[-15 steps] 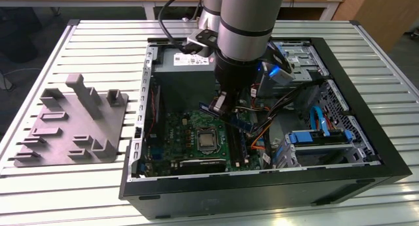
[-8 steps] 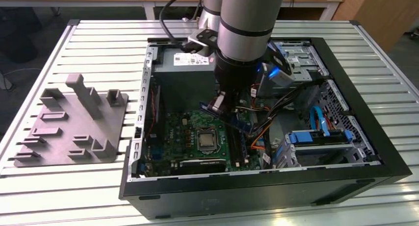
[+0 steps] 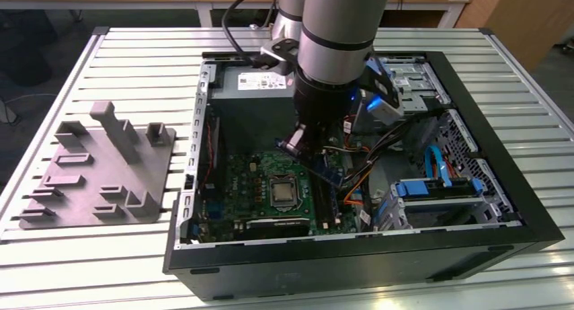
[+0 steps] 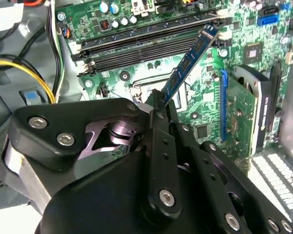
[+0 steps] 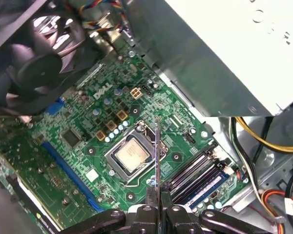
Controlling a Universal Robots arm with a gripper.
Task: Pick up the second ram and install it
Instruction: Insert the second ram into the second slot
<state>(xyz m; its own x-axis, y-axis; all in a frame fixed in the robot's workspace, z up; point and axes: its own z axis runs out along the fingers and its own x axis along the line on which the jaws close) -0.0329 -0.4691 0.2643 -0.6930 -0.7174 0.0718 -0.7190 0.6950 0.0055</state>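
Observation:
My gripper [image 3: 308, 150] is down inside the open computer case, shut on the second ram [image 3: 326, 169], a narrow dark-blue stick. In the second wrist view the ram [image 4: 189, 59] juts out tilted from my black fingers [image 4: 158, 122], its far end near the memory slots [image 4: 146, 46]. Seen edge-on in the first wrist view, the ram [image 5: 156, 156] is a thin line held above the green motherboard [image 5: 88, 146], over the processor socket's [image 5: 132, 158] edge and beside the slots [image 5: 198, 173]. One slot there seems to hold a blue stick [image 5: 211, 186].
A grey stepped fixture [image 3: 99, 169] lies on the slatted table at the exterior view's left. Within the case [image 3: 502, 189] are bundled cables [image 3: 377, 155], a drive cage [image 3: 439, 196], a silver power supply [image 5: 224, 53] and a black fan [image 5: 39, 53].

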